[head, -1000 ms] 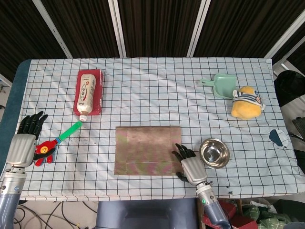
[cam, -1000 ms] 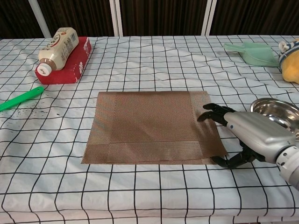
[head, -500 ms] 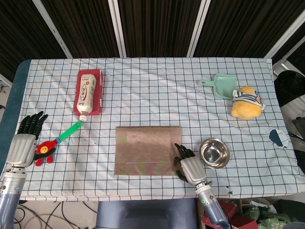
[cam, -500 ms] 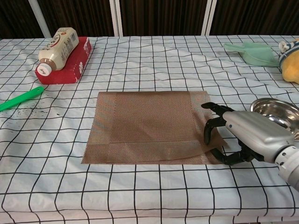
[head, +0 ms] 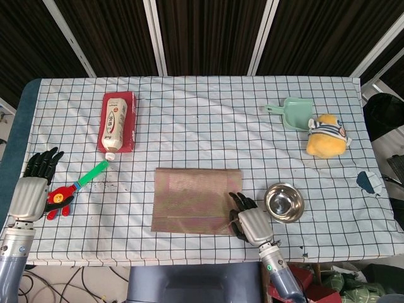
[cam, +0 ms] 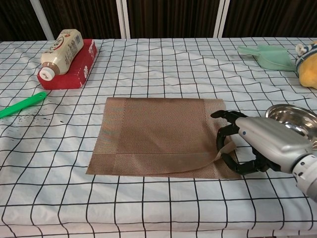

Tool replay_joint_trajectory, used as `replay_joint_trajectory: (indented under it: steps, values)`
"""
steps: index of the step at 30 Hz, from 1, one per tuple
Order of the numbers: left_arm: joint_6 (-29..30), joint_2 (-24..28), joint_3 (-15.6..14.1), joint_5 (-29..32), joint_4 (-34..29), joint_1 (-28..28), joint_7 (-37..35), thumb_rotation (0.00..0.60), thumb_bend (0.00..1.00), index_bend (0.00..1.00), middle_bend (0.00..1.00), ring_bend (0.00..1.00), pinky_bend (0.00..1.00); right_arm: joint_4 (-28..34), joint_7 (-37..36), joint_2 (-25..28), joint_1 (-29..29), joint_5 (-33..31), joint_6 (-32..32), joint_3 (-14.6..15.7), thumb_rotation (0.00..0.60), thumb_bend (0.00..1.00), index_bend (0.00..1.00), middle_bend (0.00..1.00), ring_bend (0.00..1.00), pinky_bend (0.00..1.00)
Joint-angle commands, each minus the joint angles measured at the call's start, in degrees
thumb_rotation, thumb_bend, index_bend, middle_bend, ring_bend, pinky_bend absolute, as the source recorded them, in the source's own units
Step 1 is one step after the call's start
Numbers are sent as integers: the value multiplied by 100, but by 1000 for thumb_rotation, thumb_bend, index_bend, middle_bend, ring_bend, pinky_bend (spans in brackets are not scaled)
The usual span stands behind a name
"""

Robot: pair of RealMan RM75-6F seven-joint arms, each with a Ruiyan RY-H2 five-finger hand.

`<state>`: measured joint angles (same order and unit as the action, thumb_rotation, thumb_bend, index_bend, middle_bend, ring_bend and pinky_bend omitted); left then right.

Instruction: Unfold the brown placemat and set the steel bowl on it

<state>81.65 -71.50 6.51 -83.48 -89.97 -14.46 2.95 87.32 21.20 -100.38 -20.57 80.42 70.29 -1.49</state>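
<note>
The folded brown placemat [cam: 158,136] is seen at the centre of the checked tablecloth [cam: 163,69]. Its lower right corner is pinched and lifted slightly by the right hand [cam: 257,144], fingers [cam: 225,130] curled around the top layer's edge. The steel bowl [head: 284,202] is placed just right of that hand. At the far left of the head view, the left hand [head: 30,189] is held empty with fingers apart.
</note>
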Motion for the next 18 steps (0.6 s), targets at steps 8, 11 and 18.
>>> replay_joint_trajectory:
  steps: [8,11,18]
  values:
    - [-10,10,26,10,17,-19,-8,600,40,0,0,0,0,553,-108,227,-113,-257,-96,-389,600,503,629,78,60,161]
    - [18,8,35,-10,36,-20,-21,600,40,0,0,0,0,712,-65,267,-234,-506,-158,-734,600,503,629,78,60,161]
    - [62,1,46,-77,98,-38,5,600,40,0,0,0,0,853,344,335,-746,-1479,-466,-1793,600,502,629,78,60,161]
